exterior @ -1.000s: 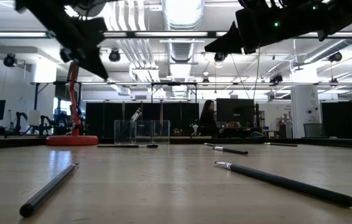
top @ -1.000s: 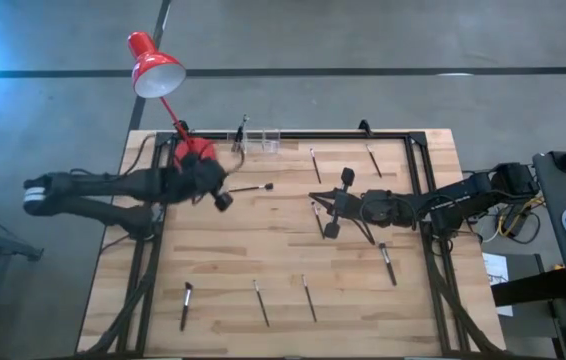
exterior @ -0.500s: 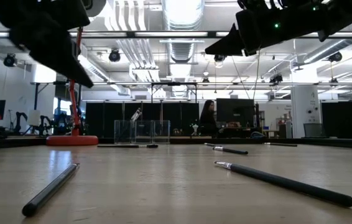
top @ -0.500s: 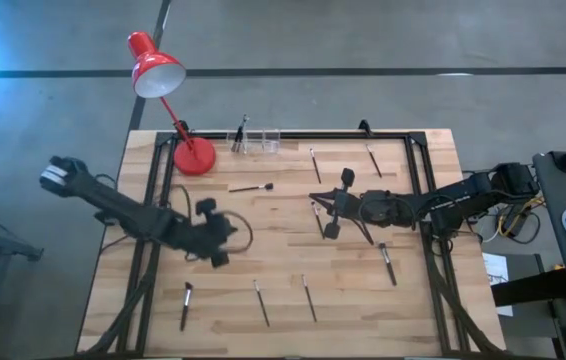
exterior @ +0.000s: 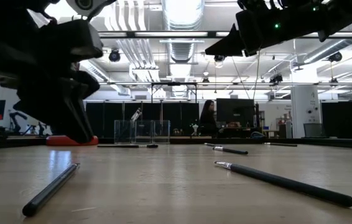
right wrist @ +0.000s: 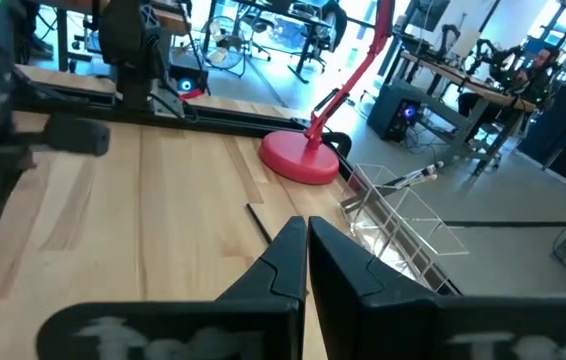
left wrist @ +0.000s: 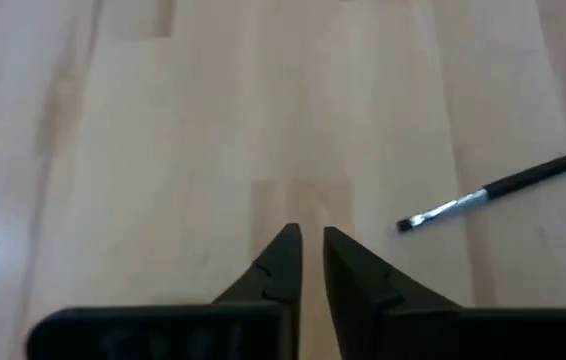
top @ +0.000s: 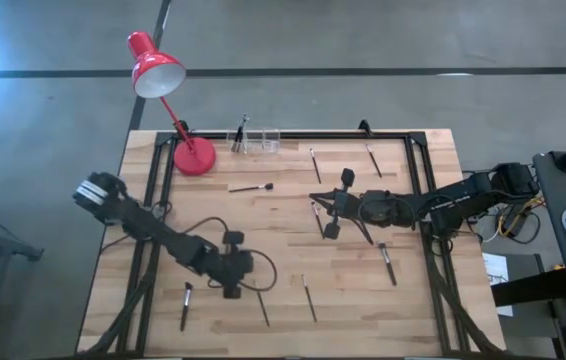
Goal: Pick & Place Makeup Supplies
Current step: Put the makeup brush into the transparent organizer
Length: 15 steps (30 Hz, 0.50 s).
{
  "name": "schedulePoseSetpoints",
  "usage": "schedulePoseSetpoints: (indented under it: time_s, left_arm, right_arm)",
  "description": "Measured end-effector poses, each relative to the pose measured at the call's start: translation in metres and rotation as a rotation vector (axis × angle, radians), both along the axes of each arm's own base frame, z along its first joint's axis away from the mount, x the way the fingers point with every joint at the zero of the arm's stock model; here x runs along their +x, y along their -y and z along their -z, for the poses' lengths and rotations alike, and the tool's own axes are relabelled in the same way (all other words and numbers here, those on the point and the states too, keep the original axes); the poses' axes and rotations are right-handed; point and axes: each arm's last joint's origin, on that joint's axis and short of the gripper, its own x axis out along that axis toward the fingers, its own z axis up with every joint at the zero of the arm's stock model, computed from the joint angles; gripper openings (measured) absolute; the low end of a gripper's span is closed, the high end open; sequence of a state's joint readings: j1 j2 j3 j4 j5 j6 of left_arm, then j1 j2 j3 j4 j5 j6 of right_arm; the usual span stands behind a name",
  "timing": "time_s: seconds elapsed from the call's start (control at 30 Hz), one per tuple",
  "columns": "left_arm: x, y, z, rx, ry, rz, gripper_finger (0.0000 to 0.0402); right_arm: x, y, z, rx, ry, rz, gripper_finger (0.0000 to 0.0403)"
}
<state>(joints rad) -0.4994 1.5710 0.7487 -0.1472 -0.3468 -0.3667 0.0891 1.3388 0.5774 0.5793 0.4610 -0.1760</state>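
Left gripper (left wrist: 308, 240) moved to front table, brush (left wrist: 498, 190) nearby, untouched

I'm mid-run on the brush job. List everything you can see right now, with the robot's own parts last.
table: one, light wood, under both arms
lamp: one, red, base on the table's back left corner
holder: one, clear, at the back edge beside the lamp base
brush in holder: at least one, dark, standing up
loose brushes: eight, dark or silvery, lying flat, three at the front, the rest at the middle and back
people: at least two, one in dark clothes far behind the table, one seated at a desk off to the side
left hand: black, slightly open, empty, low over the front brushes
right hand: black, shut, empty, above the table's middle
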Motion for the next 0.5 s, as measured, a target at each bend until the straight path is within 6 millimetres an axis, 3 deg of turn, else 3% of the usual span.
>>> schedulePoseSetpoints:
  time_s: [0.2,0.5]
  left_arm:
    - [0.017,0.015,-0.006,-0.039,-0.011,0.106,0.0072]
    - [0.016,0.020,-0.003,-0.031,-0.055,0.209,0.0073]
  right_arm:
    - [-0.001,0.000,0.002,0.001,-0.007,0.000,0.0008]
    - [-0.001,0.000,0.003,0.002,-0.007,0.001,0.0009]
